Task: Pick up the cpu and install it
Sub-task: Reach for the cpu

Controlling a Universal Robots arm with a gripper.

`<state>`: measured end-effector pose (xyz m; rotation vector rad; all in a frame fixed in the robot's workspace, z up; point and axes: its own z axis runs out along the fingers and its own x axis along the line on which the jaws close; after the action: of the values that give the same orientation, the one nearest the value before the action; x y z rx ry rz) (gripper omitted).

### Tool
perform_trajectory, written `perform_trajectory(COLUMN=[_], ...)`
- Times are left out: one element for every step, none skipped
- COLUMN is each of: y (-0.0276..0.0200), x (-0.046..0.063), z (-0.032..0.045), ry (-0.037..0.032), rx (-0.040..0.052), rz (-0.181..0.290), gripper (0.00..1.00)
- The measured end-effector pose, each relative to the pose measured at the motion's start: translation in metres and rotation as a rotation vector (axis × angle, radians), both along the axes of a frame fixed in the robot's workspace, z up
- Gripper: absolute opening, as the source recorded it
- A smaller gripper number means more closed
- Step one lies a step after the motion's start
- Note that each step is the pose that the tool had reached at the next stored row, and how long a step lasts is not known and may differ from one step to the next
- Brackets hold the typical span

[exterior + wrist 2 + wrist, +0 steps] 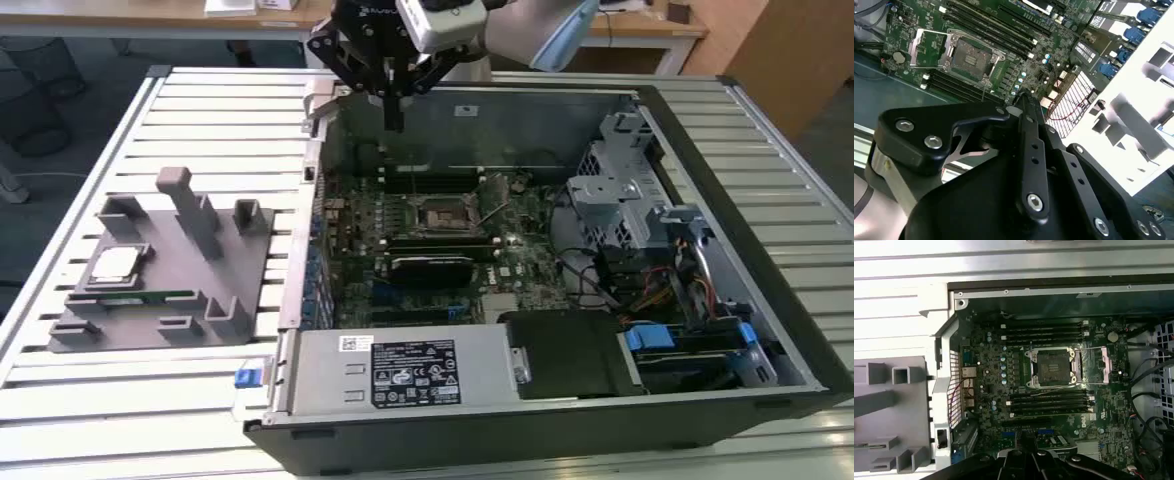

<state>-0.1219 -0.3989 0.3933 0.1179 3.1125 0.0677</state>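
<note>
The cpu [116, 263], a flat silver square, lies on the grey holder [200, 290] at the exterior view's left, outside the computer case. My gripper [394, 125] hangs above the case's far wall, well away from the cpu, its fingers drawn together with nothing between them. The black linkage and fingertips [1020, 100] show in the second wrist view. The motherboard's square socket [439, 213] stands empty with its metal cover [1109, 362] flipped aside. Both wrist views also show the bare socket [970, 56] [1051, 365].
The open computer case [721, 200] sits on a slatted white table [200, 110]. Inside are memory slots [1046, 332], a drive cage [621, 190], cables [601, 280] and a power supply [400, 370]. A thin green stick [140, 296] lies on the holder near the cpu.
</note>
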Motion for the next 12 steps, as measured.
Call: perform_trajectory(y=[0.0000,0.0000,0.0000,0.0000,0.0000,0.0000,0.0000,0.0000,0.0000,0.0000,0.0000,0.0000], x=[0.0000,0.0000,-0.0001,-0.0003,-0.0008,-0.0013,-0.0021,-0.0032,-0.0045,-0.0057,-0.0069,-0.0081], z=[0.0000,0.0000,0.0000,0.0000,0.0001,0.0000,0.0000,0.0000,0.0001,0.0000,0.0000,0.0000], ry=[0.0000,0.0000,0.0000,0.0000,0.0001,0.0000,0.0000,0.0000,0.0001,0.0000,0.0000,0.0000], rx=[0.0000,0.0000,0.0000,-0.0001,-0.0002,0.0000,0.0000,0.0000,-0.0001,0.0000,0.0000,0.0000], rz=[0.000,0.000,0.000,0.000,0.000,0.000,0.000,0.000,0.000,0.000,0.000,0.000], gripper=[0.11,0.11,0.11,0.11,0.11,0.11,0.11,0.11,0.11,0.11,0.11,0.11])
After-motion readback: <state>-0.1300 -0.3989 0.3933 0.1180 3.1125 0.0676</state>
